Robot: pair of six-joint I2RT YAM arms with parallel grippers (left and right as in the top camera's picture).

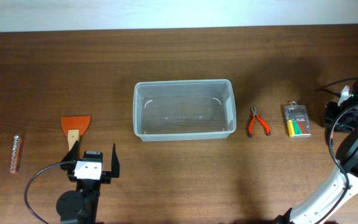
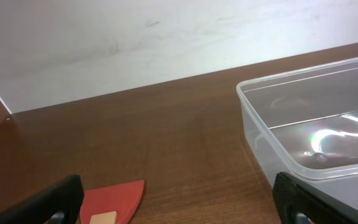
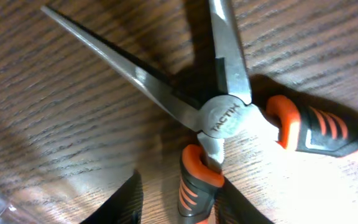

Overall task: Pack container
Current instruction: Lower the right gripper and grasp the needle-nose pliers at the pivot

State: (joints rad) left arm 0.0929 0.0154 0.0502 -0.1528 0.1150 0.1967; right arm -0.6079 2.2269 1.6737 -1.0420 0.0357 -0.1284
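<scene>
In right wrist view, pliers (image 3: 229, 118), handles cropped

The container (image 1: 184, 135) was clear, colourless plastic on a dark brown, wood-grained table (image 1: 73, 62). Left of it lay a scraper (image 1: 76, 124) with an orange blade and a pale handle. Right of it lay pliers (image 1: 258, 122) in steel grey, with orange grips. Further right, a clear case (image 1: 296, 120) held green, yellow and perhaps red bits.

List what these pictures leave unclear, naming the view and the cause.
Right gripper: right wrist view, fingers cut off by the bottom edge; grip on the pliers unclear.
Scraper: left wrist view, mostly cut off by the bottom edge.
Small clear case: overhead, contents too small to identify.
</scene>
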